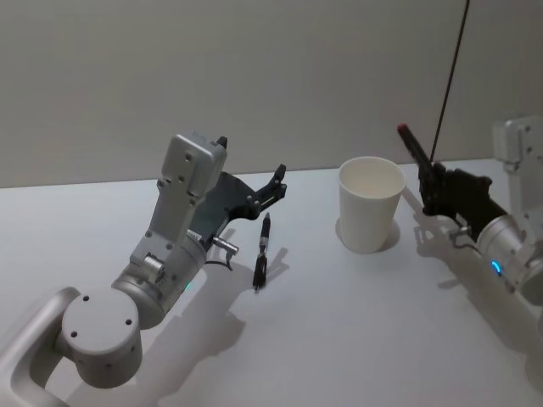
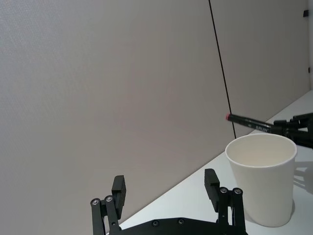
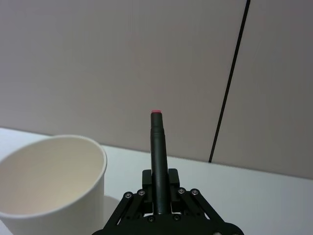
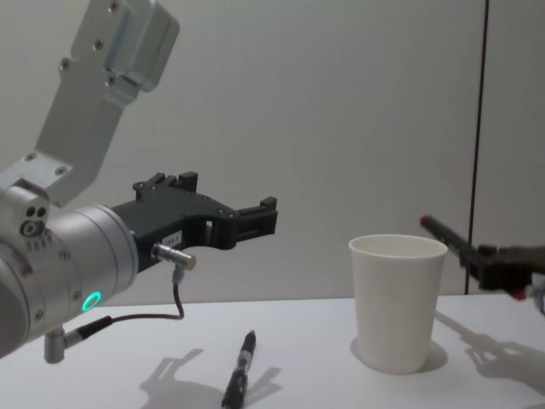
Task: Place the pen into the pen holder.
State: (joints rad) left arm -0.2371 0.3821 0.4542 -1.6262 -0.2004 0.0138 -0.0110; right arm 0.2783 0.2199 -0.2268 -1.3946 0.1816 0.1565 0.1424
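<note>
Left gripper is held open near a pen laid on the table; beside the cup, a red-tipped pen is clamped in the right gripper.

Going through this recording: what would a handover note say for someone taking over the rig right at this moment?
Left gripper: open, holding nothing, raised over the table, left of the paper cup.
Right gripper: shut on a red-tipped pen, tilted up, just right of the cup's rim.
Cup: upright, nothing seen inside.
Black pen: lying flat on the table near the left gripper.
Done: one pen picked up and brought to the cup.
Left: get it over the opening and release it; the black pen is not yet grasped.
</note>
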